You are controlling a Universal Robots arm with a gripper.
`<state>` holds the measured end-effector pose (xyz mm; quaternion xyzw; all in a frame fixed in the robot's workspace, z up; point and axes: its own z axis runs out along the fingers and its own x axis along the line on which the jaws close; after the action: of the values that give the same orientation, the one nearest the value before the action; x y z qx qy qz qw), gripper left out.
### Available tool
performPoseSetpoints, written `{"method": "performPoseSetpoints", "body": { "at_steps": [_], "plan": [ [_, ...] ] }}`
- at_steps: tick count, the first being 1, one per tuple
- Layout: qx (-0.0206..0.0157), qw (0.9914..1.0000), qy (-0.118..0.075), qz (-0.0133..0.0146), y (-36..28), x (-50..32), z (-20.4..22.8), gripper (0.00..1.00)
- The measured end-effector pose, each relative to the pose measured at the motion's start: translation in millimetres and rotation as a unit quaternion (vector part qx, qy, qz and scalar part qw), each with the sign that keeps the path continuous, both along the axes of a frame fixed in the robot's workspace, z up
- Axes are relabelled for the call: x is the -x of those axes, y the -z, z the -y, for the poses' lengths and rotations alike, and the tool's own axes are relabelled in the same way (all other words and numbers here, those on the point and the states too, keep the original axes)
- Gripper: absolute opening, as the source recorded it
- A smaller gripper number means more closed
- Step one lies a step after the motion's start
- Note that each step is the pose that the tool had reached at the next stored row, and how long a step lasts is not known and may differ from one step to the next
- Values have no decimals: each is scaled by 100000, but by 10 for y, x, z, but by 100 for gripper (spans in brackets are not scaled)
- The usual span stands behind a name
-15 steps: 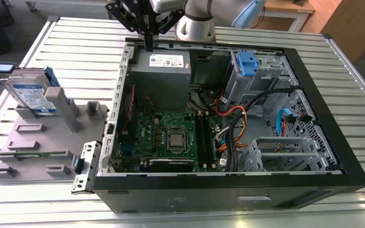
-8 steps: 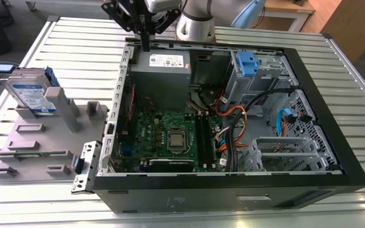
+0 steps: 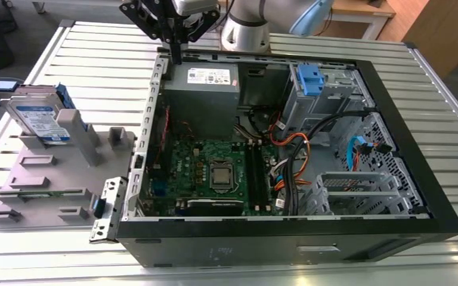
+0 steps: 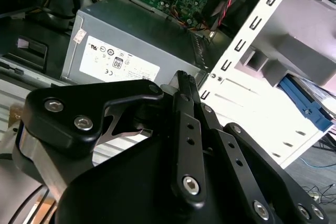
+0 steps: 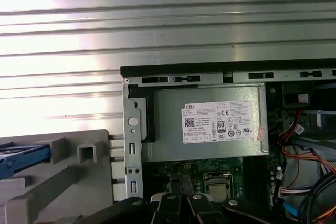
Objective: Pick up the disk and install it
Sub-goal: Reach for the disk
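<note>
- The black two-fingered gripper hangs with its fingers pressed together on nothing, tips just above the large grey power-supply box with a white sticker inside the open black computer case
- The disk, a flat silver-metal drive with a white-and-blue label and a blue plastic carrier frame, stands on edge in a grey plastic fixture, well apart from the fingers, beyond the case wall toward the exterior view's left
- The pick looks not yet begun; doing it well likely means spreading the fingers before they reach the drive, squaring them to its flat faces, and keeping clear of the fixture's posts
</note>
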<state>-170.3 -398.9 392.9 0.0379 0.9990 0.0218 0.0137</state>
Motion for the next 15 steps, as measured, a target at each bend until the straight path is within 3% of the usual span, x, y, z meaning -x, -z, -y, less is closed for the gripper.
{"method": "performPoseSetpoints", "body": {
  "at_steps": [15],
  "plan": [
    [-2,100000,-2,5,1,130,0,11]
  ]
}}
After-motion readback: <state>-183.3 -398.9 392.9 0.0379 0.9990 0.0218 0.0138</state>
